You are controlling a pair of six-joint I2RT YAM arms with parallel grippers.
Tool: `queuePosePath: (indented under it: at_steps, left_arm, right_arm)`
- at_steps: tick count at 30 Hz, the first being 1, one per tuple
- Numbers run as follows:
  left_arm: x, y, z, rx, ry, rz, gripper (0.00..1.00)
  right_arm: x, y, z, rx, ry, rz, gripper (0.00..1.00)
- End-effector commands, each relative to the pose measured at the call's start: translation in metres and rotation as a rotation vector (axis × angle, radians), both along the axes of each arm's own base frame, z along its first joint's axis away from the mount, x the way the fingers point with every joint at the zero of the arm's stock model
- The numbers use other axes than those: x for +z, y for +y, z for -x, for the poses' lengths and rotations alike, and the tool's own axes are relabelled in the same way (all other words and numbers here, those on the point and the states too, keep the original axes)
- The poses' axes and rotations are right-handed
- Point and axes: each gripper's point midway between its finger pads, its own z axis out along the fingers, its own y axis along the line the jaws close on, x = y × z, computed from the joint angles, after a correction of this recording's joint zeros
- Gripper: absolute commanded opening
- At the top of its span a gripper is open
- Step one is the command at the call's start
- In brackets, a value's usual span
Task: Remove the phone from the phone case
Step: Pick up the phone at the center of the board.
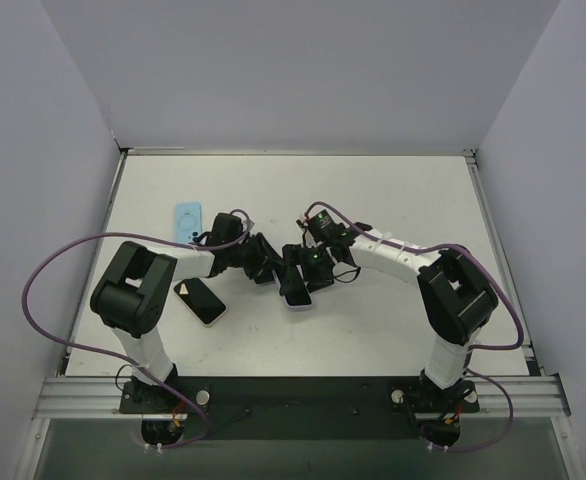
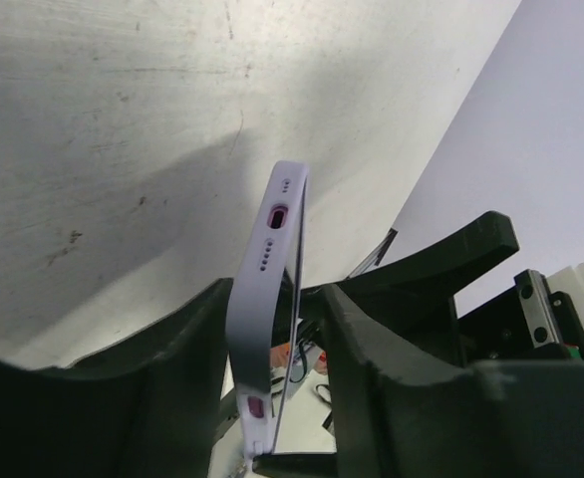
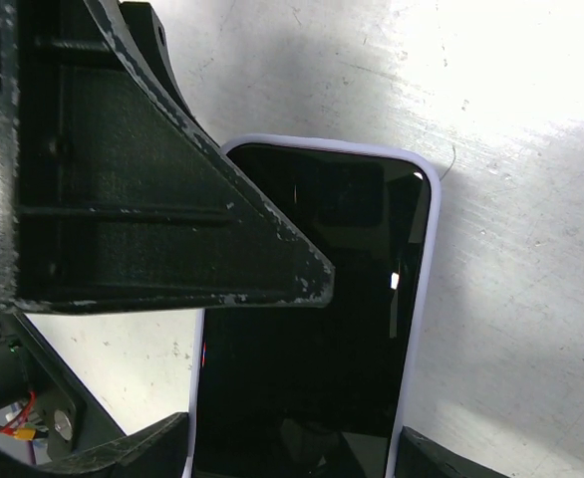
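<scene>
A phone with a black screen sits in a lilac case, held off the table at its middle. My right gripper is shut on the case's two long sides, and it shows in the top view. My left gripper straddles the phone edge-on. The case's back rests against one finger. A small gap shows between the screen side and the other finger. That finger crosses in front of the screen in the right wrist view. In the top view the left gripper meets the phone from the left.
A second phone lies face up on the table left of the grippers. A light blue case lies further back on the left. Grey walls close in the left, back and right sides. Purple cables loop beside both arms.
</scene>
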Motion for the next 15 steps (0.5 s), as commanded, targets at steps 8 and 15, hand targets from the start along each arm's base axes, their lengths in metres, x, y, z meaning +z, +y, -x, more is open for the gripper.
queuePosePath:
  at_steps: [8,15]
  left_arm:
    - [0.022,-0.012,-0.016,-0.011,-0.113,0.025,0.10]
    - [0.053,-0.012,-0.023,-0.009,-0.186,0.070,0.00]
  right_arm:
    - [0.030,0.036,-0.001,0.010,0.010,-0.174,0.00]
    - [0.060,0.024,-0.009,-0.077,-0.006,-0.228,1.00]
